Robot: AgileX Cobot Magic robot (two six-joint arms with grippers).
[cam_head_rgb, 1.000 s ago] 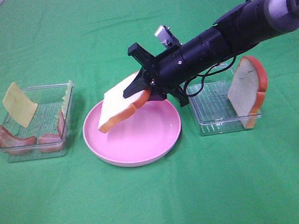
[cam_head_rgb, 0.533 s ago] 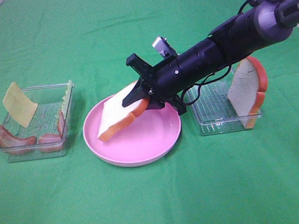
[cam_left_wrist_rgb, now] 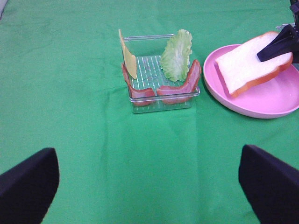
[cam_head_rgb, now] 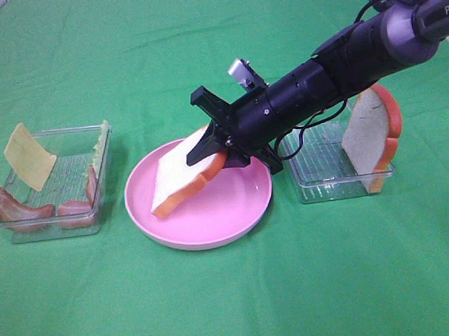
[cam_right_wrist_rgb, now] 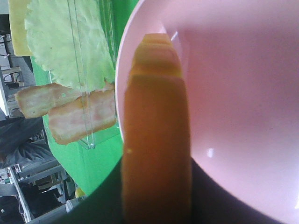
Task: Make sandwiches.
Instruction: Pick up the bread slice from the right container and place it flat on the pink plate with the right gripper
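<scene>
My right gripper (cam_head_rgb: 214,143) is shut on a white bread slice (cam_head_rgb: 181,178) with an orange-brown crust. It holds the slice tilted over the round pink plate (cam_head_rgb: 213,237), with the slice's low end at or just above the plate's floor. The right wrist view shows the crust edge (cam_right_wrist_rgb: 156,140) over the plate (cam_right_wrist_rgb: 233,93). A second bread slice (cam_head_rgb: 369,132) stands upright in the right clear tray (cam_head_rgb: 324,179). My left gripper (cam_left_wrist_rgb: 149,184) is open and empty, well above the cloth in front of the left tray (cam_left_wrist_rgb: 161,95). It does not show in the exterior view.
The left clear tray (cam_head_rgb: 52,216) holds a yellow cheese square (cam_head_rgb: 27,157), pale green lettuce (cam_head_rgb: 99,144) and bacon strips (cam_head_rgb: 5,200). The left wrist view shows the same cheese (cam_left_wrist_rgb: 128,58), lettuce (cam_left_wrist_rgb: 176,55) and bacon (cam_left_wrist_rgb: 180,86). Green cloth covers the table.
My right gripper has come down and slightly forward with the bread slice. The slice's low end has sunk from above the plate's rim into the plate.
</scene>
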